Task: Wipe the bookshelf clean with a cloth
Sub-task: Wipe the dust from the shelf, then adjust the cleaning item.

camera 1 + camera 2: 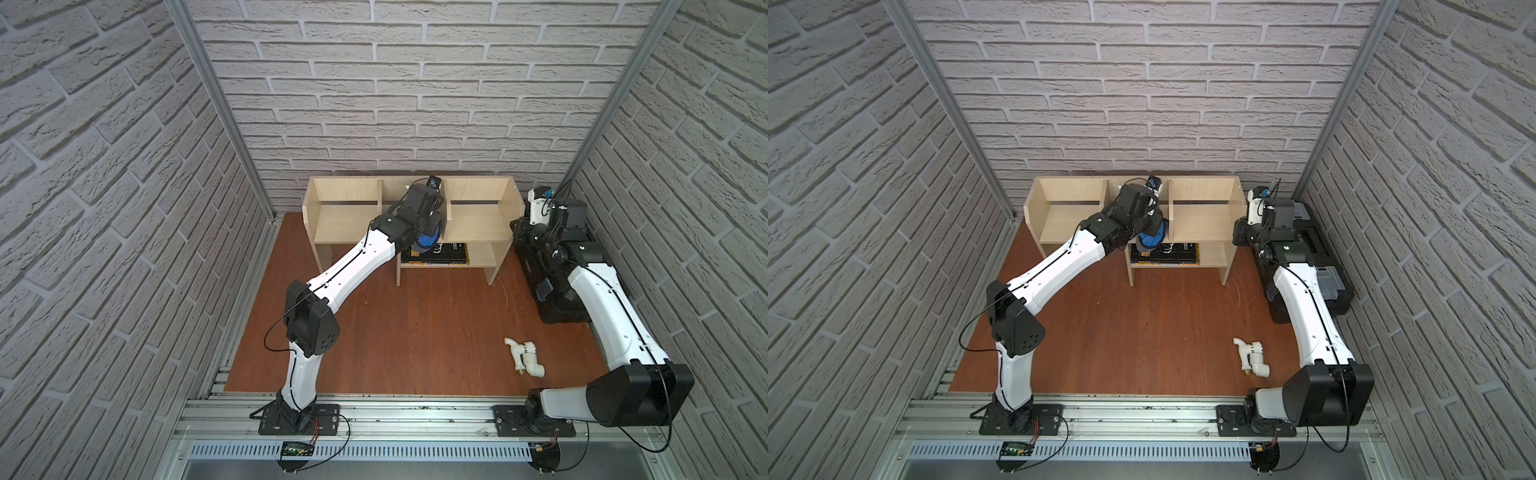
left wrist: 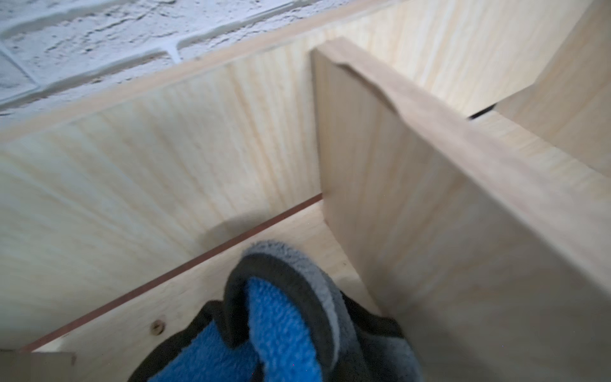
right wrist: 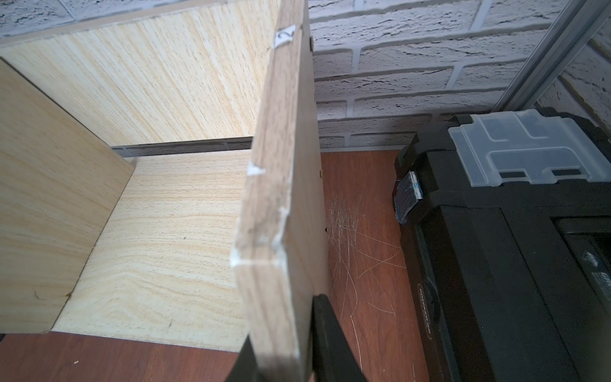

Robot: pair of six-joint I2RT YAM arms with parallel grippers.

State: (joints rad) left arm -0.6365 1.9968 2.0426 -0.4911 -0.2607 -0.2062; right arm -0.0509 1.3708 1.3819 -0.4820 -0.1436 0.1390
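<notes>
The light-wood bookshelf (image 1: 345, 216) (image 1: 1067, 220) stands against the back wall. My left gripper (image 1: 428, 226) reaches into its middle compartment, shut on the cloth (image 1: 428, 241) (image 1: 1151, 241). In the left wrist view the cloth (image 2: 281, 324), folded with its blue face inside and grey outside, rests on the compartment floor beside a divider (image 2: 413, 198) and hides the fingers. My right gripper (image 3: 284, 357) (image 1: 519, 226) is shut on the bookshelf's right end panel (image 3: 281, 198), one black finger (image 3: 327, 337) on each side of it.
A black toolbox (image 1: 557, 299) (image 3: 512, 248) sits right of the bookshelf, under my right arm. A white pipe fitting (image 1: 524, 356) (image 1: 1252, 357) lies on the red-brown table at the front right. A dark book (image 1: 440, 253) lies flat on the lower shelf.
</notes>
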